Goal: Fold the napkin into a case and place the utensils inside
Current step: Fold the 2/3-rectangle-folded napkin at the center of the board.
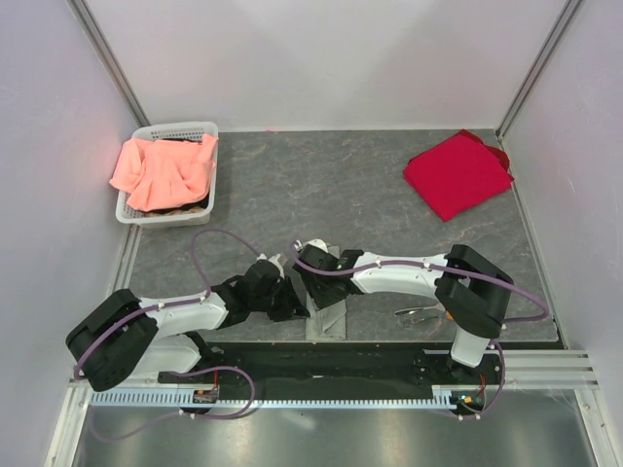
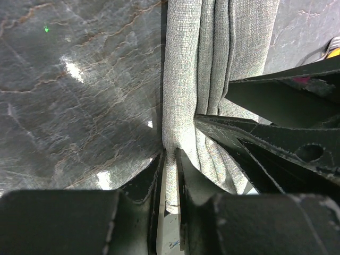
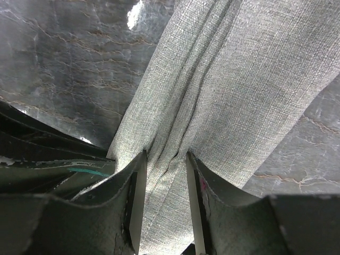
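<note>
Left gripper [image 2: 169, 162]: jaws pinched almost together on one thin edge of the napkin [image 2: 212, 58]; we judge this pins the fold line. Right gripper [image 3: 164, 178], just beside it: jaws set wider, closing around a gathered band of pleats, probably to keep the layers stacked. The napkin lies as a narrow strip on the table [image 1: 321, 185] between the arms, not yet a case. The utensils [image 1: 419, 313] lie apart near the right arm's base, outside the cloth.

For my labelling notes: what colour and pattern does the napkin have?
Grey-green napkin, plain woven texture without print; the right wrist view shows it best.
</note>
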`<state>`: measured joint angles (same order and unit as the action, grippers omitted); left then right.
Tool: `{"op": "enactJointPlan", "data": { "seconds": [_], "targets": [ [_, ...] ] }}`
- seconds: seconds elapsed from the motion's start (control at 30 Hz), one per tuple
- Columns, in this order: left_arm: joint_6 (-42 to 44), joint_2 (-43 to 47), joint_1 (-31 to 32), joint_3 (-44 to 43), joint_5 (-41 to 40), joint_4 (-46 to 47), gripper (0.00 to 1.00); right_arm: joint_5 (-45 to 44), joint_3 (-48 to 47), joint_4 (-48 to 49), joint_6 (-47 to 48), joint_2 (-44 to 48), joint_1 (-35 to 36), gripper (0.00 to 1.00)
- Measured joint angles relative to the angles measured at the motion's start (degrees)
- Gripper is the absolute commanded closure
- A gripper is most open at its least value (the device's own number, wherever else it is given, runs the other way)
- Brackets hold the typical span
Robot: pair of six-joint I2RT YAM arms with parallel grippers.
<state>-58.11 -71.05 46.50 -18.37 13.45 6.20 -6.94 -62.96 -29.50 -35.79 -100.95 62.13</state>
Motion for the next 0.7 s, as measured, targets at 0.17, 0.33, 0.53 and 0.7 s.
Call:
{"op": "enactJointPlan", "data": {
  "seconds": [0.17, 0.33, 0.53, 0.7],
  "targets": [
    [-0.02, -0.20, 0.20, 0.00, -0.02, 0.20, 0.81, -1.27, -0.42, -0.17, -0.07, -0.50, 0.57, 0.74],
    [-0.04, 1.84, 0.24, -0.02, -0.46, -1.25, 0.72, -2.67, -0.50, -0.52, -0.50, -0.66, 0.68, 0.90],
    [-0.13, 2.91, 0.26, -1.73, -1.38, -3.28, 0.81, -3.15, -0.94, -1.31, -0.70, -0.59, 0.83, 1.00],
    [-0.44, -2.19, 0.35, -2.10, -1.05, -2.19, 0.91, -3.04, -0.96, -1.90, -0.74, 0.22, 0.87, 1.00]
  ]
}}
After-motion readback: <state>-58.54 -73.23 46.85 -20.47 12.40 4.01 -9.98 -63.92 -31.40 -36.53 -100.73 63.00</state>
